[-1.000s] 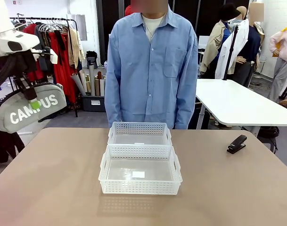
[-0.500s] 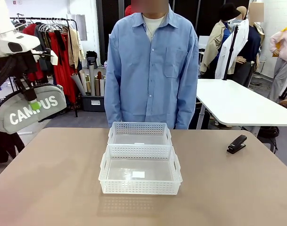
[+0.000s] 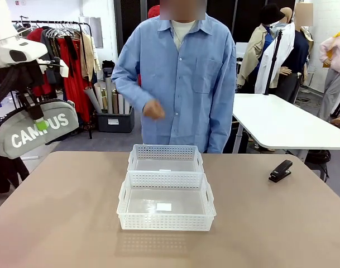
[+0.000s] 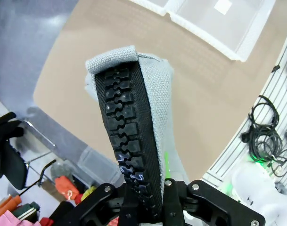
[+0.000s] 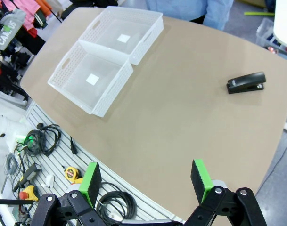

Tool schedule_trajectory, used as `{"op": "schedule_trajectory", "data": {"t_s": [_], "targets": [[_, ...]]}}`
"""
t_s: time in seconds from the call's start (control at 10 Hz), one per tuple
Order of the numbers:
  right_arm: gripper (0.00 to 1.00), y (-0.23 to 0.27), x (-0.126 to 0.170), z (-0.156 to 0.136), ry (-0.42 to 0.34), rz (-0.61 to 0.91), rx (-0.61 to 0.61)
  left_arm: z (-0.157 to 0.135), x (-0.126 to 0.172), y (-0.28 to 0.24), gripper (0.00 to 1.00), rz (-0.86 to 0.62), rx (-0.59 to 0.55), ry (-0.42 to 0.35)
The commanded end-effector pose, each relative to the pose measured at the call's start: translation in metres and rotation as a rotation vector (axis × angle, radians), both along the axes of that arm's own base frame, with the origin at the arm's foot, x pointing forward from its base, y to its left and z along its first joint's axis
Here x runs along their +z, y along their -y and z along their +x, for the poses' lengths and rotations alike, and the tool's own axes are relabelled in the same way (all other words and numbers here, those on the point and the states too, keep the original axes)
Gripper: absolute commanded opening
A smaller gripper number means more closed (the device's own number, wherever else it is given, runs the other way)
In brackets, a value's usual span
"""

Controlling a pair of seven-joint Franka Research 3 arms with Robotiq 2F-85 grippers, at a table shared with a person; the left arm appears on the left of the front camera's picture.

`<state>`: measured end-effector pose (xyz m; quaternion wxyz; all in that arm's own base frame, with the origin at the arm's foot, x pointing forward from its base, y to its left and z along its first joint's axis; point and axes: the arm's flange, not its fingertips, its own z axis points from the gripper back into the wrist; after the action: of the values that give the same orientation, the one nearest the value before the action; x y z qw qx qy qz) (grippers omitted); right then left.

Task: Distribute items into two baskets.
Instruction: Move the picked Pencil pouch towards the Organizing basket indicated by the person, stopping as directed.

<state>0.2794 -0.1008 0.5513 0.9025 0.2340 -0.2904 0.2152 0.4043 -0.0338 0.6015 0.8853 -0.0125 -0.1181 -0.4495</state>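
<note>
A soft grey pouch bag [image 3: 36, 131] with white "CAMPUS" lettering hangs high off the table's left edge, and my left gripper [image 3: 40, 124] is shut on it. In the left wrist view the bag [image 4: 155, 89] and its black zipper [image 4: 129, 141] run up from between the fingers of the left gripper [image 4: 145, 207]. Two white baskets sit mid-table, the near basket [image 3: 165, 222] touching the far basket [image 3: 166, 152], both empty. A small black stapler [image 3: 281, 170] lies at the right. My right gripper [image 5: 145, 181] hovers open above the table's near right corner, well short of the stapler [image 5: 247, 83].
A person in a blue shirt stands at the far side with one hand [image 3: 153, 109] raised at chest height. The brown table [image 3: 58, 223] is bare around the baskets. Cables and tools [image 5: 44, 141] lie on a rail below the table's near edge.
The person has lifted one hand from their side up to chest height. Neither arm nor the bag has moved.
</note>
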Motion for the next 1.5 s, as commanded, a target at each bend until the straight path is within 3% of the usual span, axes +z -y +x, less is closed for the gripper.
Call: {"op": "schedule_trajectory", "data": {"t_s": [0.0,1.4], "targets": [[1.00,-0.0009,0.0007,-0.0007,0.005,0.009,0.007,0.0004,0.0022,-0.0008,0.00,-0.010,0.015,0.010],[1.00,-0.0009,0.0007,-0.0007,0.005,0.009,0.007,0.0004,0.0022,-0.0008,0.00,-0.010,0.015,0.010]]}}
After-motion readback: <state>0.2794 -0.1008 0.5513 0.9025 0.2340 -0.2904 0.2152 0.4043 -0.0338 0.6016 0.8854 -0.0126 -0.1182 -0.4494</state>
